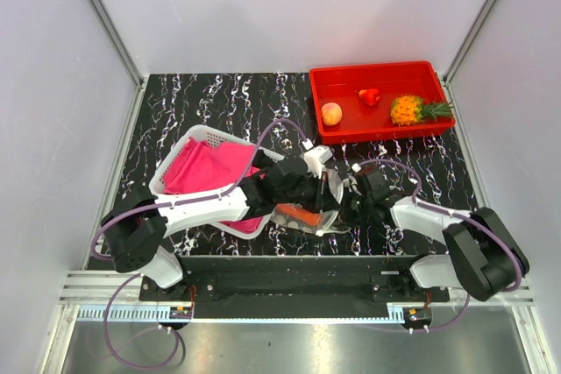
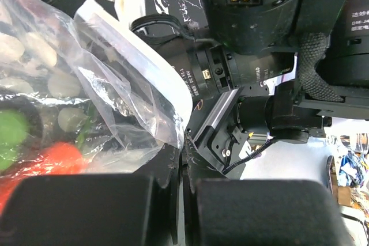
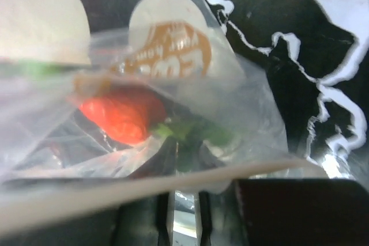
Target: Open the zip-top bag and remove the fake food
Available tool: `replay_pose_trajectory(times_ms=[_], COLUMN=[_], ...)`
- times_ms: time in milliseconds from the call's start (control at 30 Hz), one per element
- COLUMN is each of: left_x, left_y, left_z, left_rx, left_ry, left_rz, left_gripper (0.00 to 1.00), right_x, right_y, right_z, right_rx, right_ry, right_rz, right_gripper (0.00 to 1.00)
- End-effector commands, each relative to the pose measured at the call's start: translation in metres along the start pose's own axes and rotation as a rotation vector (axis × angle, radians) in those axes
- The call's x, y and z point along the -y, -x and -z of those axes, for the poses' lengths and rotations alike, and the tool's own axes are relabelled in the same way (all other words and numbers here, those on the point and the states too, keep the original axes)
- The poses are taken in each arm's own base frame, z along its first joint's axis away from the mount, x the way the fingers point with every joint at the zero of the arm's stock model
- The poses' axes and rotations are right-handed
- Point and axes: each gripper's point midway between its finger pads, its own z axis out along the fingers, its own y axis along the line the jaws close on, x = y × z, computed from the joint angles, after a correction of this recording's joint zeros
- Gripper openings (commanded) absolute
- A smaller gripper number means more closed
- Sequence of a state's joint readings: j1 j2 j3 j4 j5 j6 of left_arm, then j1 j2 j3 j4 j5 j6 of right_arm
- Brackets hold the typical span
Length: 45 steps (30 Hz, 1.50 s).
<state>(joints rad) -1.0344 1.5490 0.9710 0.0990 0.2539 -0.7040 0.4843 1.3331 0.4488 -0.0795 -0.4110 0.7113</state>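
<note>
The zip-top bag (image 1: 317,221) lies at the table's front centre between both grippers. My left gripper (image 1: 326,190) is shut on the bag's mouth edge (image 2: 173,131), beside the white zip strip (image 2: 144,50). An orange carrot-like piece (image 1: 302,215) lies inside the bag, also seen in the left wrist view (image 2: 57,159). My right gripper (image 1: 348,208) reaches into the bag under the zip strip (image 3: 144,185). Its jaws are closing short of the green top (image 3: 193,133) of the carrot piece (image 3: 121,116). A peach fruit (image 1: 331,114), a red piece (image 1: 370,96) and a pineapple (image 1: 412,110) lie in the red tray (image 1: 377,134).
A white mesh basket (image 1: 186,141) with pink cloth (image 1: 210,168) stands at the left under my left arm. The red tray sits at the back right. The right arm's body (image 2: 259,56) fills the left wrist view close by. Grey walls surround the black marbled table (image 1: 219,102).
</note>
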Motion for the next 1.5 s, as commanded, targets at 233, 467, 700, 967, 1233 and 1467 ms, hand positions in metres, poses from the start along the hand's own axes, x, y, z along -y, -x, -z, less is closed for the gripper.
replay_pose_trajectory(times_ms=[233,467,700,967,1233,1467], left_x=[0.004,0.010,0.013,0.010,-0.021,-0.037], left_y=[0.009,0.009,0.008,0.009,0.020,0.022], left_z=[0.004,0.005,0.010,0.003,0.002,0.002], left_rx=[0.067,0.071,0.072,0.073,0.118,0.133], left_ry=[-0.030,-0.068,-0.076,-0.068,0.115,0.170], left_rz=[-0.028,-0.016,-0.017,-0.011,0.048,0.097], left_gripper=[0.00,0.00,0.00,0.00,0.00,0.00], right_x=[-0.020,-0.019,-0.006,-0.023,-0.081,-0.102], right_y=[0.031,0.041,0.029,0.033,0.033,0.033], right_z=[0.059,0.052,0.036,0.049,0.106,0.170], right_rx=[0.192,0.184,0.119,0.180,0.248,0.344], right_ry=[-0.070,-0.105,-0.124,-0.040,0.148,0.135], right_rz=[0.109,0.133,0.095,0.129,0.172,0.168], right_gripper=[0.13,0.51,0.55,0.00,0.00,0.00])
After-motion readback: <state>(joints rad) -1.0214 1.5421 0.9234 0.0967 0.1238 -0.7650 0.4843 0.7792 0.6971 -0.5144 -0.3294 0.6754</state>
